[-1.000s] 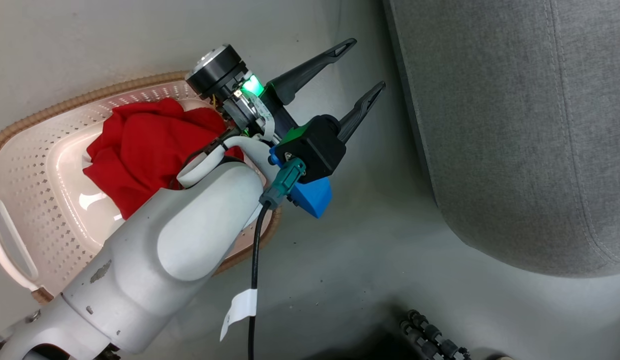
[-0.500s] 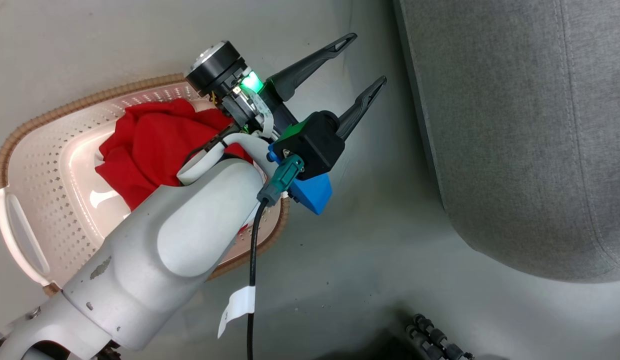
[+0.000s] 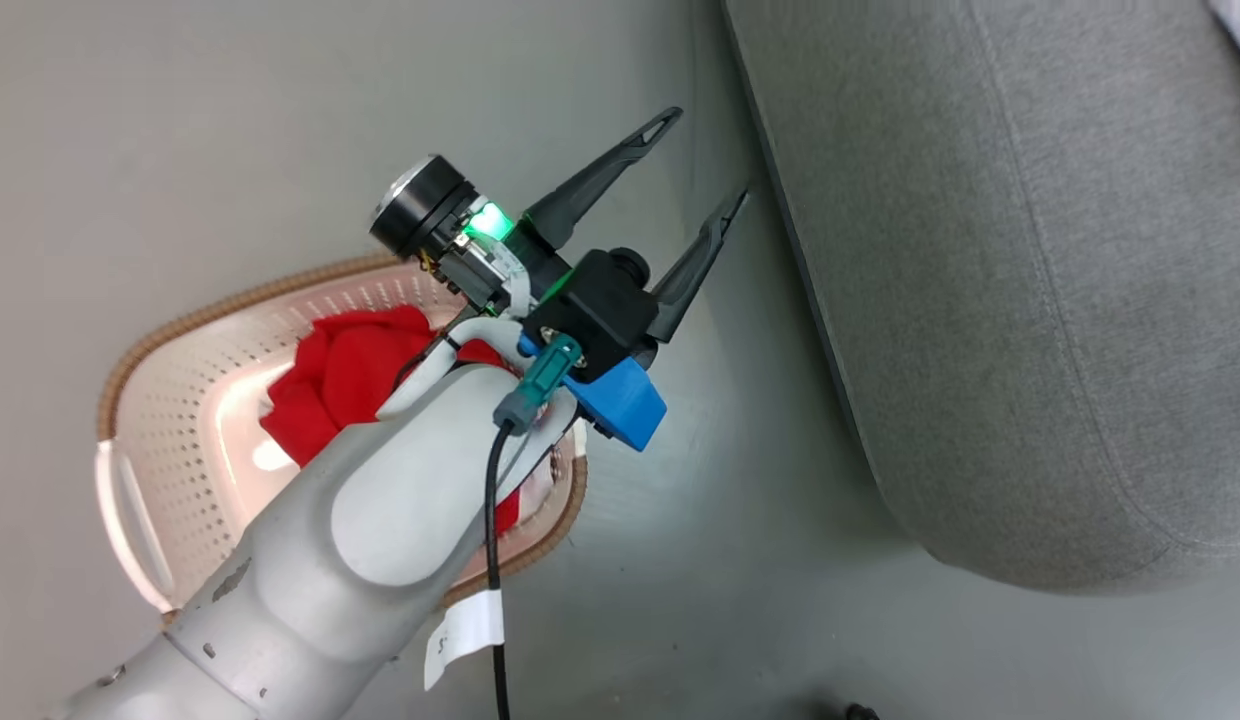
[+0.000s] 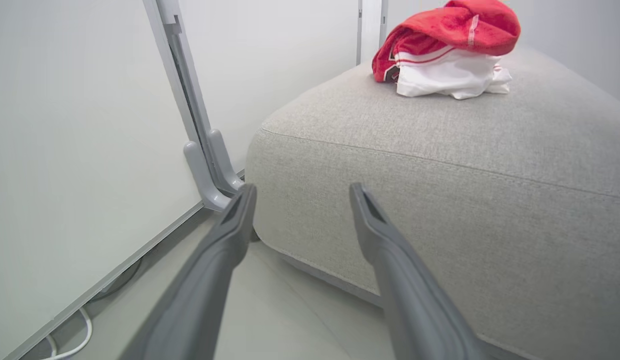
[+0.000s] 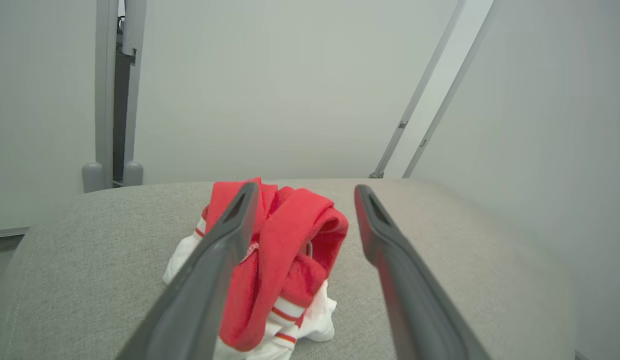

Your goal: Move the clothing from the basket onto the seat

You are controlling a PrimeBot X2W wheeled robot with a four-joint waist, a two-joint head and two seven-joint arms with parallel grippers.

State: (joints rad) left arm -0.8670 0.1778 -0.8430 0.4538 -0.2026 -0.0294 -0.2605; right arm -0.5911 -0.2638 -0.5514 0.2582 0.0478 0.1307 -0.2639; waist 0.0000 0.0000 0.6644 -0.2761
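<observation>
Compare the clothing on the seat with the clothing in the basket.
The clothing on the seat shows red with white striped parts; the clothing in the basket looks plain red. The first lies on the grey seat; the second sits inside the perforated basket. Both are crumpled.

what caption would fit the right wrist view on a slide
Open right tool above the red and white clothing heaped on the grey seat
</observation>
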